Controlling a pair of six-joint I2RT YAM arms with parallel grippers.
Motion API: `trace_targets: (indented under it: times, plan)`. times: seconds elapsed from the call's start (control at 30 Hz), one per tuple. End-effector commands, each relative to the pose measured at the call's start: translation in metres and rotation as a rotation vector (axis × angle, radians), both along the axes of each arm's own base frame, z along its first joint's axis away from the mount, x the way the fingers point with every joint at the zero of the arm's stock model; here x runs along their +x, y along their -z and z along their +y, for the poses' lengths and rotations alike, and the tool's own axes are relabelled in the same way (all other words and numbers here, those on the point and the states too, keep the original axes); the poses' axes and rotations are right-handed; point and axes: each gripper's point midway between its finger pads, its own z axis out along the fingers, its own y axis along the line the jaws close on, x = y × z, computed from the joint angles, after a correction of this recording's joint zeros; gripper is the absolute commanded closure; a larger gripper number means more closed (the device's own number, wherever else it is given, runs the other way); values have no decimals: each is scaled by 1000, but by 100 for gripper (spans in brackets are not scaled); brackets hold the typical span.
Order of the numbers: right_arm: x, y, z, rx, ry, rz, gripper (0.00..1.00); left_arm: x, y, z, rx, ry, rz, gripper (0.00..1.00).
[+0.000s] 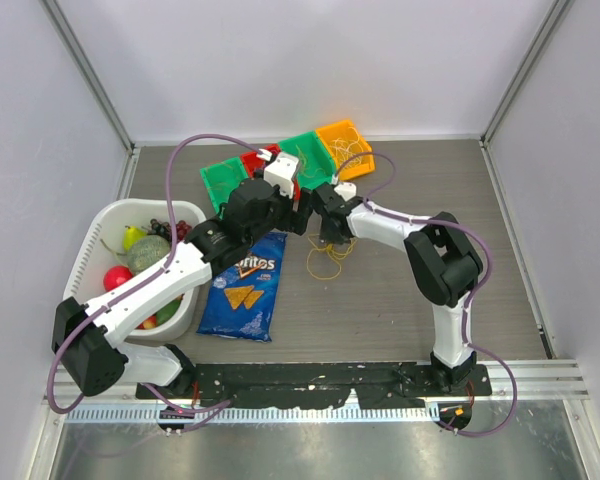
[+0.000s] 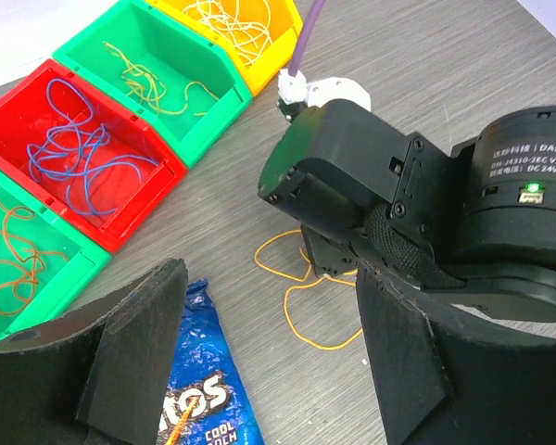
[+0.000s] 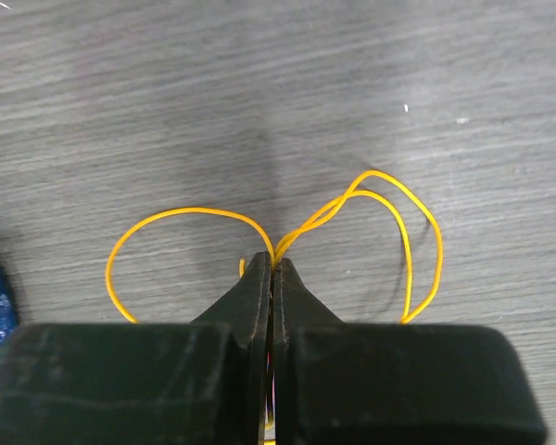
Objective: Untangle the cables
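The right tool [image 3: 274,264] is pinched shut on the yellow cables [image 3: 181,212], whose loops spread flat on the tabletop [image 3: 259,93] to both sides of its tip; the left tool [image 2: 271,278] stands wide.

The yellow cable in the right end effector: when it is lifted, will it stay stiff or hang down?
Probably floppy: the yellow cable lies in loose loops on the table, so it would likely sag. It looks very thin, so probably light. Held at one spot by the right end effector, its loops may trail.
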Motion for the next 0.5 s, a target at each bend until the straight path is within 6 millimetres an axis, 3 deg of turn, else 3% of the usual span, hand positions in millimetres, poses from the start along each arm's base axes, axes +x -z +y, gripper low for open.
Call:
trace_targets:
  times: [0.0, 0.17, 0.23, 0.27, 0.4, 0.47]
  plan:
    - [42, -58, 17, 33, -36, -166, 99, 1, -29, 5, -50, -21, -72, 23]
    - [93, -126, 16, 106, -5, -320, 99, 4, -32, 14, -41, -61, -94, 23]
    - [113, -139, 11, 115, 9, -372, 99, 4, -35, 17, -41, -77, -105, 23]
    - [127, -158, 13, 139, 14, -428, 99, 5, -35, 19, -41, -84, -109, 23]
    - [171, -187, 15, 218, 31, -561, 99, 5, -43, 27, -46, -118, -137, 23]
    - [192, -191, 18, 290, 39, -583, 99, 6, -46, 32, -45, -139, -155, 23]
